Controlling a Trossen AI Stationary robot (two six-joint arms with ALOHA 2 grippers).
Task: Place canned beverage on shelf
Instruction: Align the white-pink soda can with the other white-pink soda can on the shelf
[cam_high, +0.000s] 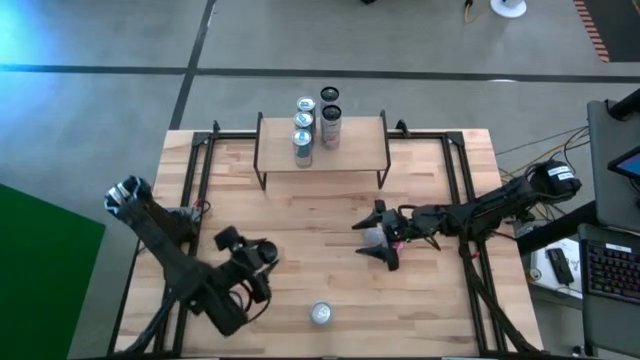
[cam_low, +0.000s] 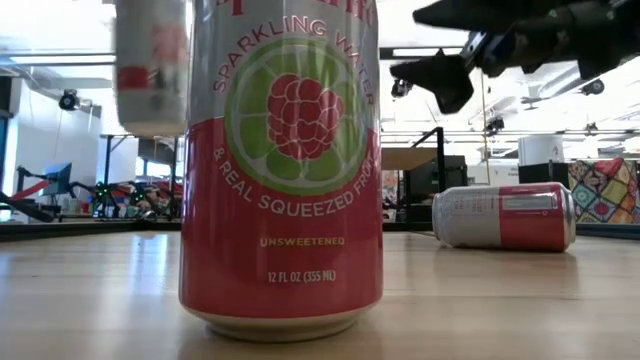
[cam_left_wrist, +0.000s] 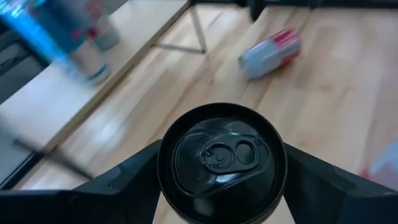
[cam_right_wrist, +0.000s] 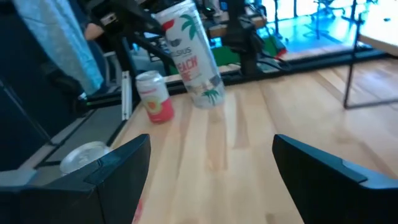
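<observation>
My left gripper (cam_high: 255, 262) is shut on a white can with a black top (cam_left_wrist: 217, 155), near the table's front left. The low view shows this can (cam_low: 150, 65) raised above the table. The shelf (cam_high: 350, 150) stands at the far edge with several cans (cam_high: 303, 130) upright on its plank. A pink sparkling-water can (cam_high: 321, 314) stands on its base near the front edge. Another pink can (cam_low: 505, 215) lies on its side mid-table. My right gripper (cam_right_wrist: 211, 162) hangs open above the lying can and does not touch it. My left gripper pinches the can's round side wall (cam_left_wrist: 163, 168) between its two fingers, one on each side. In the right wrist view the fingers sit on the can's upper part (cam_right_wrist: 171, 25). The can hangs tilted below them, lifted clear of the table.
Black frame rails (cam_high: 190, 180) run along the table's left and right sides. Bare wood (cam_high: 300, 215) lies between the shelf's legs and the two arms. A keyboard and cables (cam_high: 610, 270) sit off the table's right edge.
</observation>
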